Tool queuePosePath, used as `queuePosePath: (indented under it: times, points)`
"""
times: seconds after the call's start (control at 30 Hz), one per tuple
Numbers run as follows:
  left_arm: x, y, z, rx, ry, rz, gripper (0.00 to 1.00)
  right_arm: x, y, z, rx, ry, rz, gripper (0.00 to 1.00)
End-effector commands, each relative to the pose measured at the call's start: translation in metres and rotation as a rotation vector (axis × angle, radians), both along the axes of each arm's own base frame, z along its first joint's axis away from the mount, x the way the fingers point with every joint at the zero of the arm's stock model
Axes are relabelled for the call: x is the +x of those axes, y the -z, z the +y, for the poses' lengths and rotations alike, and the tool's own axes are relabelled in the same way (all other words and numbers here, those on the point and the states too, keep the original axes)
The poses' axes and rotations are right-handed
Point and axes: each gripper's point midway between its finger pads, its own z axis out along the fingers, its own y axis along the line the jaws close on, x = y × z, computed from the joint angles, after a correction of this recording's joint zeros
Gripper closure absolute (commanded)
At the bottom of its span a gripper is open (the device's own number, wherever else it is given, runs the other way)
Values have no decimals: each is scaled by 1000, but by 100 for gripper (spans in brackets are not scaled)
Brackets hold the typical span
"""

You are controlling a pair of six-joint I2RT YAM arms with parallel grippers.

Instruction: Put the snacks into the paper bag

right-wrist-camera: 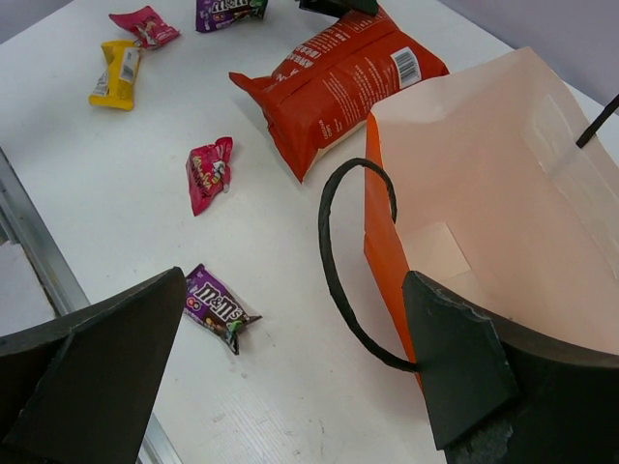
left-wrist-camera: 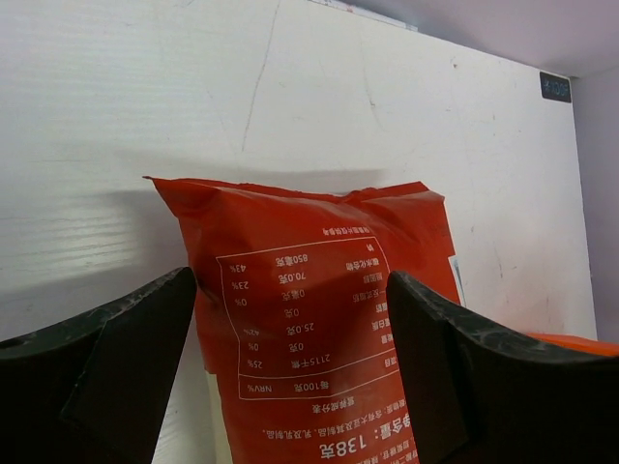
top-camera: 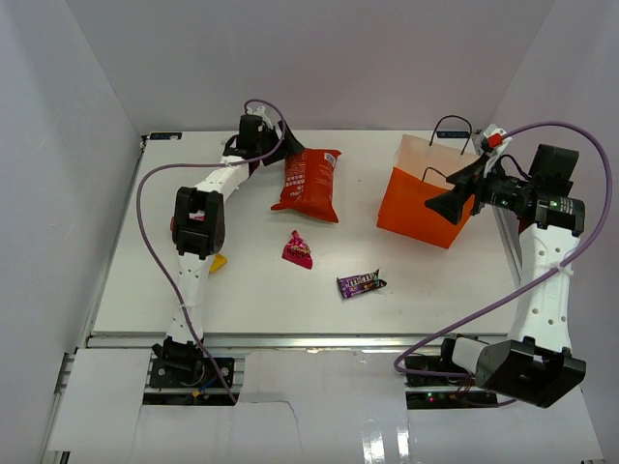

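Now: left claw bracketing the chip bag

The left claw stands released and empty, with one finger on either side of the chip bag across its short width. Whether the fingers touch the film cannot be told. The right claw is likewise spread and empty, hanging at the rim of the paper bag, which stands upright at far right, mouth up.

The step in hand is judged to be grasping the chip bag. To do it well:
- Lower until the fingers bracket the body below the end seal.
- Close gently, so the crinkly film bunches without slipping.
- Lift clear before swinging right.

The chip bag lies flat at far centre, back panel up. Its long axis runs far-to-near, with the far end nearest the left claw.
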Motion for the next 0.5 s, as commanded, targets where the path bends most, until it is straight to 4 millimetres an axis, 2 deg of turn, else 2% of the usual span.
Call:
queuePosePath:
  times: [0.0,0.13,0.2,0.23,0.3,0.33,0.37,0.43,0.47]
  points:
    - [-3,-17,-11,-22,27,-27,11,-7,-8,6,10,-32,-34,2]
    - [-7,-12,-11,-21,25,-10,27,-16,-21,13,26,-86,-85,2]
    - [-8,-14,-12,-20,33,-15,37,-20,-26,16,34,-110,-109,2]
    - [-9,-20,-12,-20,38,-30,46,-22,-29,18,43,-125,-118,2]
    - [-12,-22,-12,-16,54,-47,56,-22,-32,20,44,-132,-128,2]
    - [-14,-32,-11,-18,59,-67,59,-22,-33,20,44,-131,-128,2]
    - [-19,-26,-11,-12,67,-59,61,-23,-34,20,46,-134,-130,2]
    - [-23,-30,-13,-22,90,-74,65,-23,-36,21,48,-138,-133,2]
    - [-28,-30,-13,-24,100,-70,71,-24,-37,21,50,-141,-135,2]
